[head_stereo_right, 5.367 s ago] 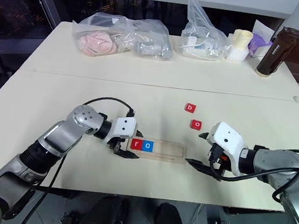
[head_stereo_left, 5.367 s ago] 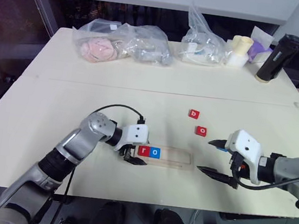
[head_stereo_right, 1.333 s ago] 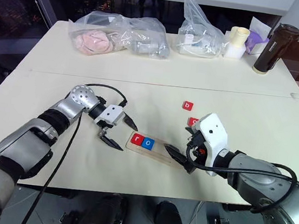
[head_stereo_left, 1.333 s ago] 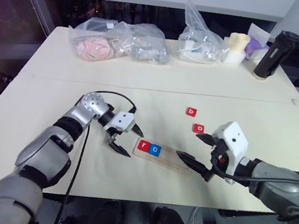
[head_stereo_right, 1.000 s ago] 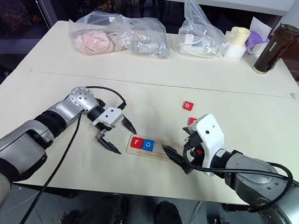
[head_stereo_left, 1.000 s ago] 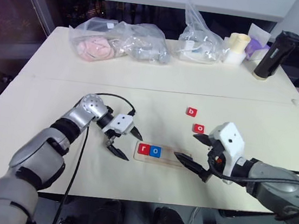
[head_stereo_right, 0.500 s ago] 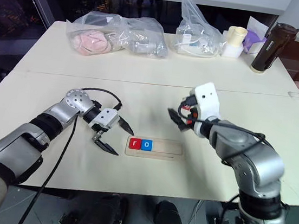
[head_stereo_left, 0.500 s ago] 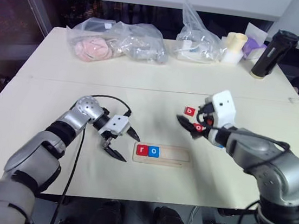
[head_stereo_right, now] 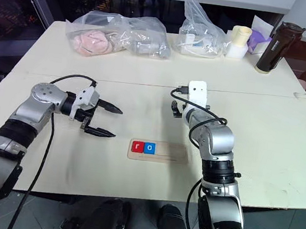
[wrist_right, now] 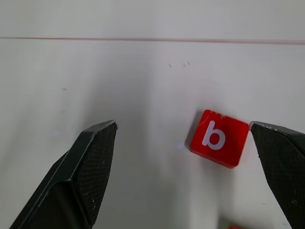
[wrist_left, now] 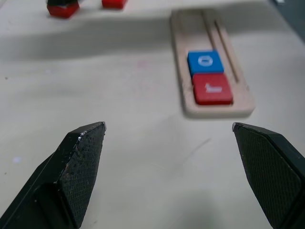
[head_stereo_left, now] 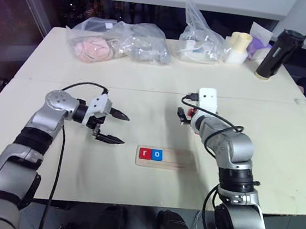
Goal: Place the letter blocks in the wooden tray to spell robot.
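Observation:
The wooden tray (head_stereo_left: pixel 180 158) lies at the table's front middle with a red r block (head_stereo_left: pixel 145 153) and a blue o block (head_stereo_left: pixel 157 154) side by side at its left end. My right gripper (wrist_right: pixel 182 126) is open around a red b block (wrist_right: pixel 219 138), which rests on the table close to one finger. A second red block (wrist_left: pixel 113 3) lies just beside it. Left of the tray, my left gripper (head_stereo_left: pixel 118 128) hovers open and empty, pointing toward it.
Two clear plastic bags (head_stereo_left: pixel 117 40) (head_stereo_left: pixel 203 42) sit along the back of the table. A cream cup (head_stereo_left: pixel 238 47) and a black bottle (head_stereo_left: pixel 276 46) stand at the back right. A seam (head_stereo_left: pixel 144 91) crosses the table.
My right gripper has swung away from the tray's right end, forward to the b block. My left gripper has drawn back leftward and up from the tray.

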